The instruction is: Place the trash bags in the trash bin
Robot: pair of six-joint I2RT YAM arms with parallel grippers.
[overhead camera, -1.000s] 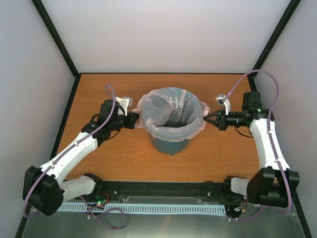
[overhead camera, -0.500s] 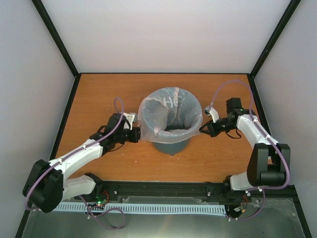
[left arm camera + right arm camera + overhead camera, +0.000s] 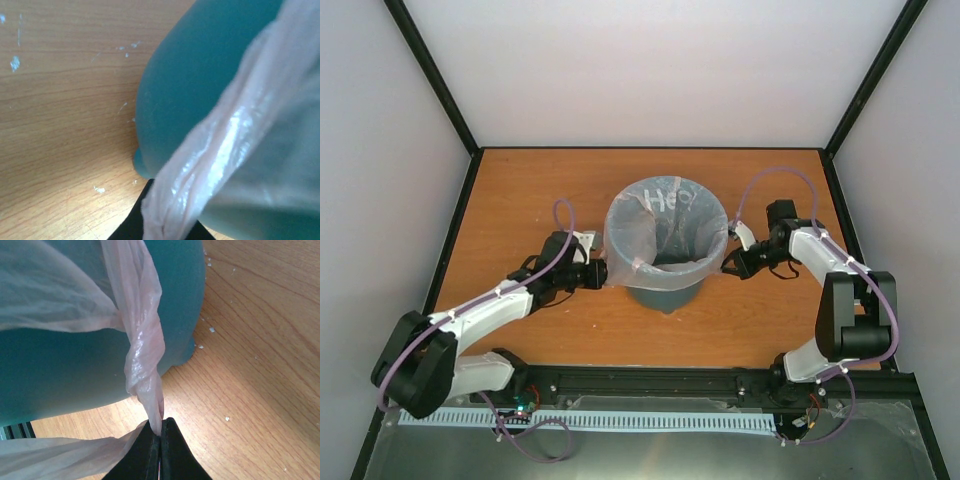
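The teal trash bin (image 3: 665,292) stands upright mid-table. The pale-pink trash bag (image 3: 665,215) lines it, its mouth folded over the rim and stretched down the outside, white lettering at the back. My left gripper (image 3: 599,274) is shut on the bag's left edge beside the bin wall; the left wrist view shows the bunched pink plastic (image 3: 200,165) running into the black jaws against the teal bin (image 3: 190,85). My right gripper (image 3: 725,267) is shut on the twisted right handle (image 3: 145,365), low beside the bin (image 3: 75,375).
The wooden tabletop (image 3: 520,190) is bounded by black frame posts and white walls. The arms' base rail (image 3: 650,385) runs along the near edge. Small white flecks (image 3: 227,418) lie on the wood.
Both grippers have pulled the bag's edges downward and inward along the bin's sides. The bag's mouth now sits tighter over the rim.
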